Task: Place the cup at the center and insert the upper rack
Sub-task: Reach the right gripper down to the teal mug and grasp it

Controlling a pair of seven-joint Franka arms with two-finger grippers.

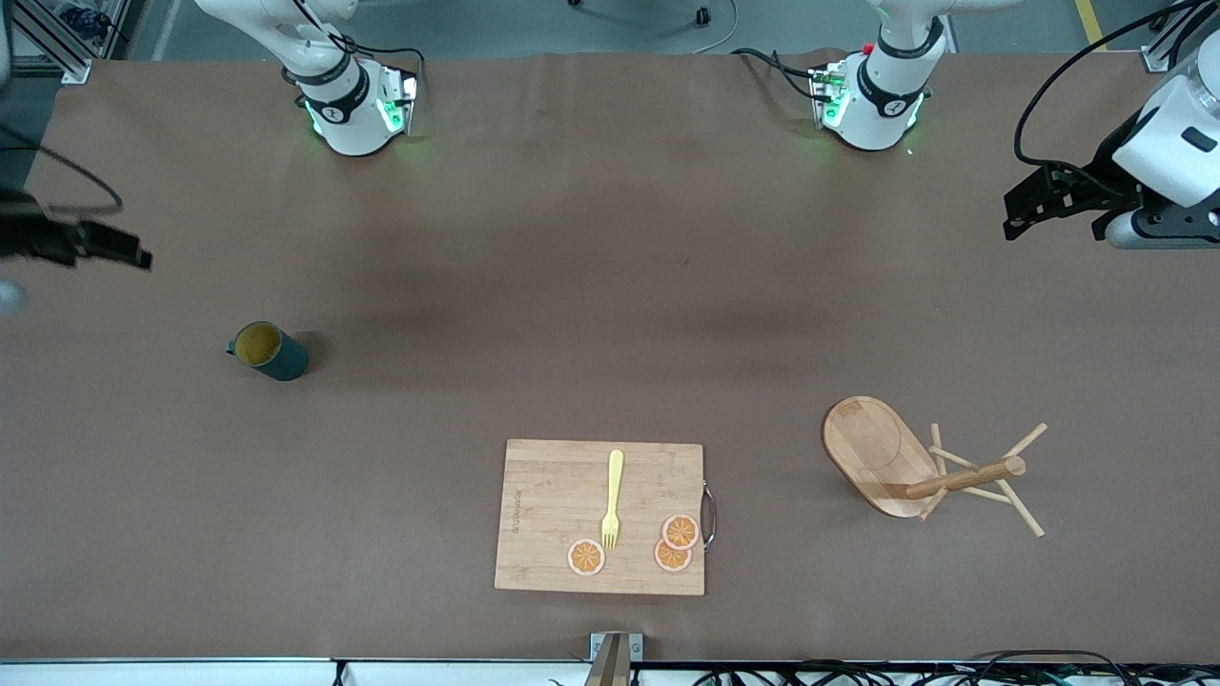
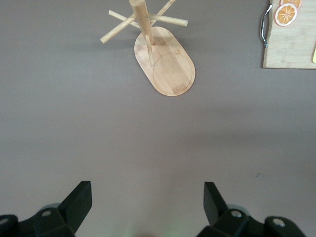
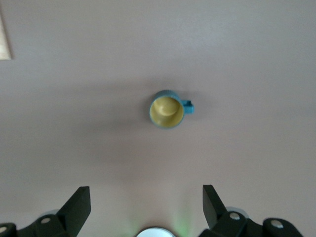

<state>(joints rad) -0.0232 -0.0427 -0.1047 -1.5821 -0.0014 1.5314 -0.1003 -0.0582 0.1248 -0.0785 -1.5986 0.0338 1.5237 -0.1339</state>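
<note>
No readable writing shows. The cup (image 1: 270,351) stands upright, mouth up, toward the right arm's end. The upper rack (image 1: 929,470) stands toward the left arm's end, its oval base running diagonally. Left gripper (image 2: 148,205) and right gripper (image 3: 146,205) hover spread, empty.

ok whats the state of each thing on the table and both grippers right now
cup: upright, empty, free on the table
upper rack: upright, pegs bare
cutting board: flat, holding the rest
fork: lying on the board
three orange slices: flat on the board
left gripper: open, waiting
right gripper: open, above the cup
</note>
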